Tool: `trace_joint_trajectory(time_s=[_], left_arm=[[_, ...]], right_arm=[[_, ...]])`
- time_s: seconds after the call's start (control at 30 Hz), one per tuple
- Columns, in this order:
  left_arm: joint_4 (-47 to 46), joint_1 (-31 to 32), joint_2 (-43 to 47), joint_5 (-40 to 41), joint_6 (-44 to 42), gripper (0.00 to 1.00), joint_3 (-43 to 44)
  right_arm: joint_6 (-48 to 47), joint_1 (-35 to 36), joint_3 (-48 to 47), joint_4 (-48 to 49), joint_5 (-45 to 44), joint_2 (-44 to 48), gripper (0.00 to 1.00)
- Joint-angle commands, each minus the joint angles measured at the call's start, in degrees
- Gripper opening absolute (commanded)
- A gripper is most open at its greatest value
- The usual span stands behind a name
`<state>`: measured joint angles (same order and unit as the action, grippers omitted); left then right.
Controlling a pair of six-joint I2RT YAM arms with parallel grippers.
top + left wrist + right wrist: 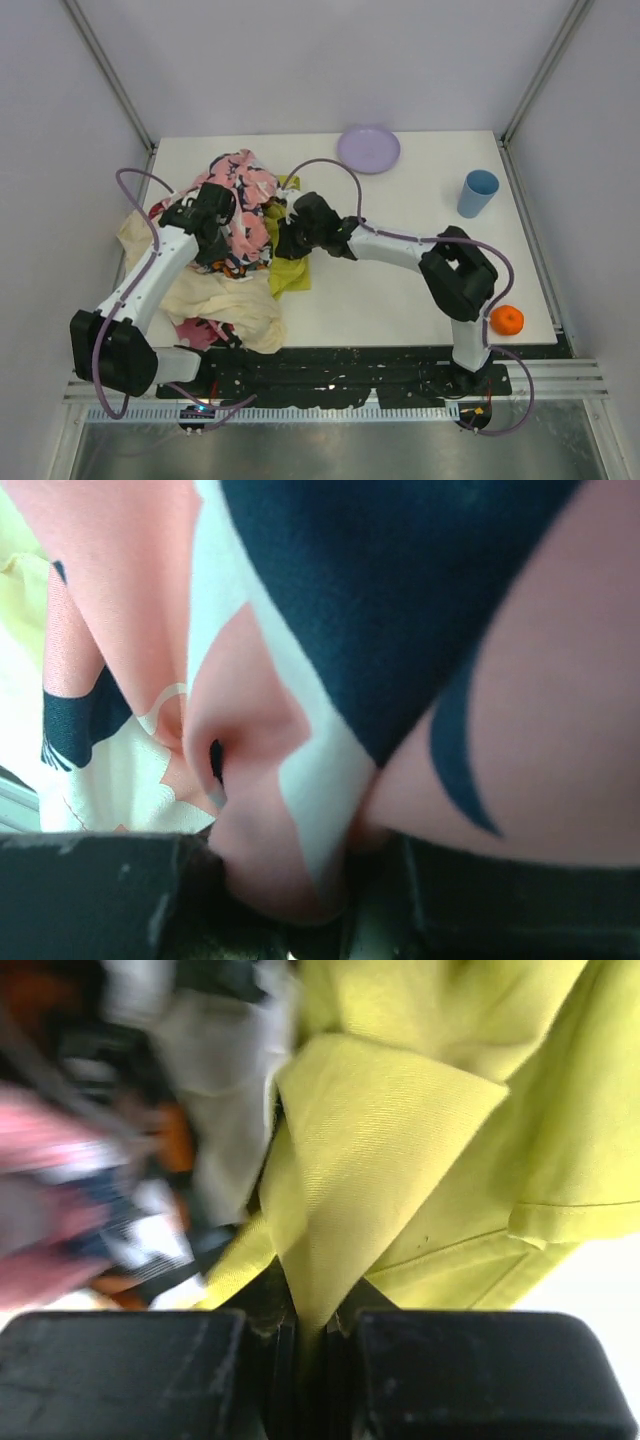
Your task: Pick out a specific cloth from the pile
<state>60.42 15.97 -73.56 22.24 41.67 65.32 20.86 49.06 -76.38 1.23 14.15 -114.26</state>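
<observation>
Top external view: right hand (290,236) pinching the yellow-green cloth (290,272) at the right edge of the pile (232,296), left hand (214,226) on the heap.
Seen from the right wrist, the right hand is clenched on a peaked fold of the cloth, the fabric squeezed between its two dark fingers. Blurred pink, orange and grey pieces lie to the left. The cloth trails from the pile onto the bare bench (400,300). From the left wrist, the left hand grips a bunched fold of a pink printed piece (260,770) with navy and white patches. A purple plate (369,149), blue cup (477,192) and orange (507,320) sit well apart to the right.
</observation>
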Motion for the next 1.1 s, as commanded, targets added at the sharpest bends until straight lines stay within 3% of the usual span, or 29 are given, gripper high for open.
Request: trace_joint_trajectory(time_s=[0.0,0.23,0.5,0.63,0.77,0.87,1.07], left_arm=[[0.4,-0.6,-5.4,0.0,2.2,0.00,-3.0],[-3.9,-0.6,-9.2,-3.1,1.9,0.00,-7.8],[-5.9,-0.5,-13.4,-3.2,2.6,0.00,-11.6],[-5.1,-0.5,-14.7,-2.5,3.0,0.00,-11.9],[-4.8,-0.4,-13.1,-4.6,1.9,0.00,-11.7],[-4.5,0.6,-9.2,-6.8,0.3,0.14,-10.8],[2.6,6.9,-1.2,-3.2,-0.9,0.61,-3.5]], right_arm=[[-9.4,0.3,-9.9,-9.8,-5.0,17.6,0.05],[-17.9,0.3,-23.5,-19.6,-14.0,30.2,0.06],[-26.7,0.3,-50.2,-28.1,-22.0,30.6,0.05],[-31.4,0.3,-55.8,-27.5,-28.4,31.5,0.05],[-33.6,-0.1,-52.1,-26.4,-35.9,35.0,0.05],[-32.9,-1.2,-42.9,-23.6,-36.5,40.2,0.05],[-26.0,-9.8,-28.2,-22.8,-32.0,45.5,0.05]])
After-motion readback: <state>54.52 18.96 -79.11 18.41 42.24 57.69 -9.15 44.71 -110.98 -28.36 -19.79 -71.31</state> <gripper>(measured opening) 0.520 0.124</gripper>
